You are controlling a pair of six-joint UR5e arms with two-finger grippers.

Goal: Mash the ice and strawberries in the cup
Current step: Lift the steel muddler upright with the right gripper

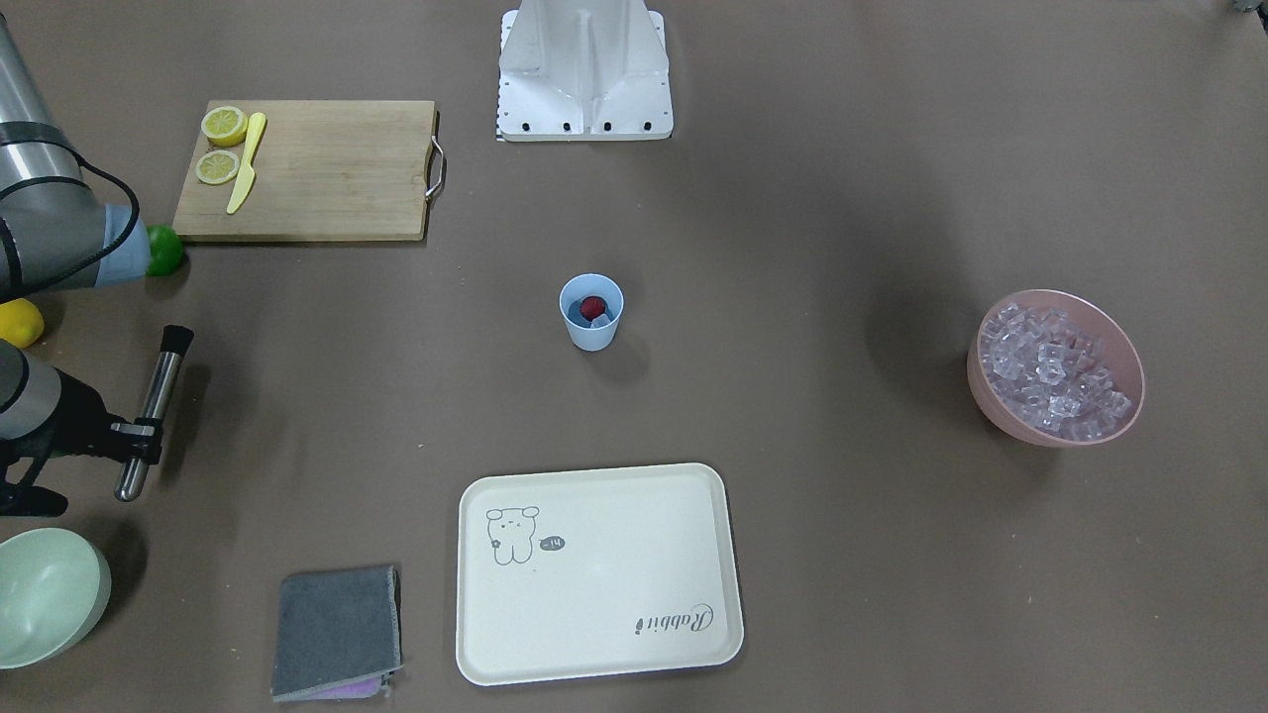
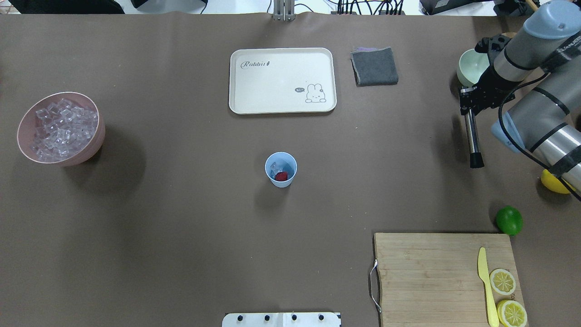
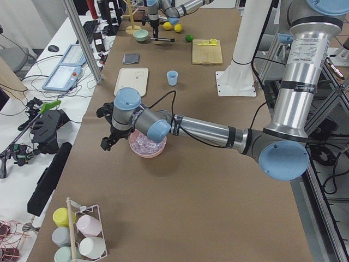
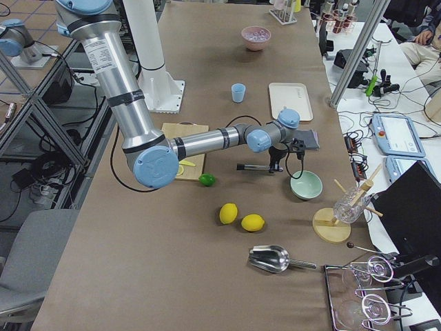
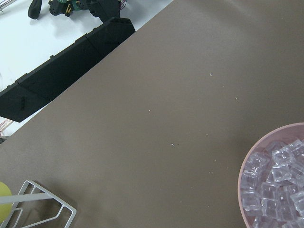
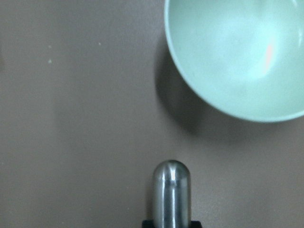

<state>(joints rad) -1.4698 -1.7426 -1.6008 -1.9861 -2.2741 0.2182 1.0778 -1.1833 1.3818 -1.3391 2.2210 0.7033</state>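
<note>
The light blue cup (image 1: 591, 315) (image 2: 281, 169) stands upright mid-table. In it lie a red strawberry (image 1: 593, 305) (image 2: 282, 176) and a few ice cubes (image 2: 275, 168). Many more ice cubes (image 1: 1052, 371) (image 2: 61, 127) fill the pink bowl (image 1: 991, 396) (image 2: 97, 136). My right gripper (image 1: 137, 438) (image 2: 469, 102) is shut on a steel muddler (image 1: 158, 396) (image 2: 473, 136) (image 6: 171, 194), held level above the table, far from the cup. My left gripper (image 3: 106, 143) hangs beside the pink bowl; I cannot tell if it is open or shut.
A cream tray (image 2: 281, 81) and grey cloth (image 2: 374, 66) lie beyond the cup. A pale green bowl (image 2: 470, 68) (image 6: 237, 57) sits by the right gripper. A cutting board (image 2: 435, 277) holds lemon halves and a yellow knife. A lime (image 2: 509, 220) and a lemon (image 2: 554, 182) lie nearby.
</note>
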